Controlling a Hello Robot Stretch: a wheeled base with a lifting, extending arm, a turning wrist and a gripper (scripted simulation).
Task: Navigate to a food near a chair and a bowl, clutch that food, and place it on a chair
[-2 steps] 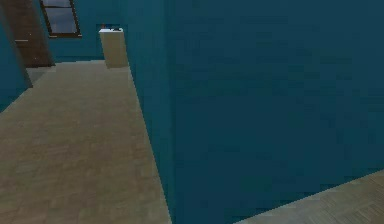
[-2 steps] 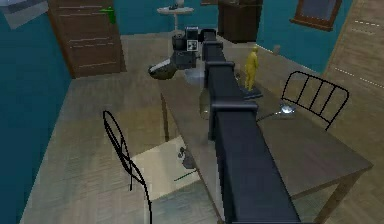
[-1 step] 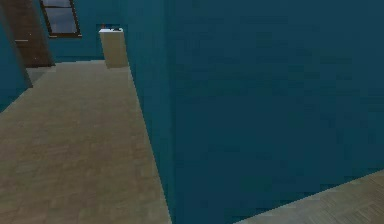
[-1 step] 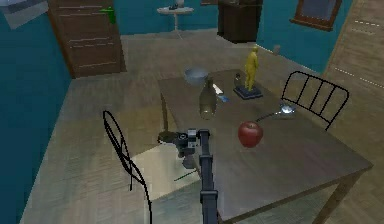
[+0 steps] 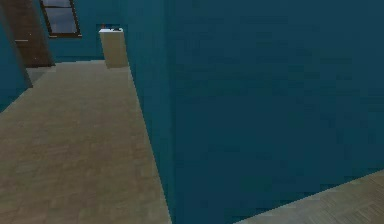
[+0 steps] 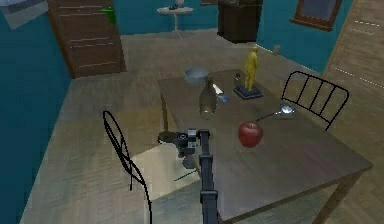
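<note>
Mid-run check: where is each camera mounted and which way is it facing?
Forward view: on the robot, facing ahead and slightly down at a teal wall and tan floor; no robot body.
Arm side view: on the body, facing out sideways at a table with a red apple; arm and gripper visible.
Shared: teal walls, tan floor.

a brown table point(image 6: 300, 150) carries a dark bottle point(image 6: 208, 98), a yellow statuette point(image 6: 251, 70) farther back and a spoon point(image 6: 280, 112) to its right. far behind stand a wooden door point(image 6: 88, 40), a round white stand point(image 6: 176, 14) and a dark cabinet point(image 6: 240, 20).
</note>
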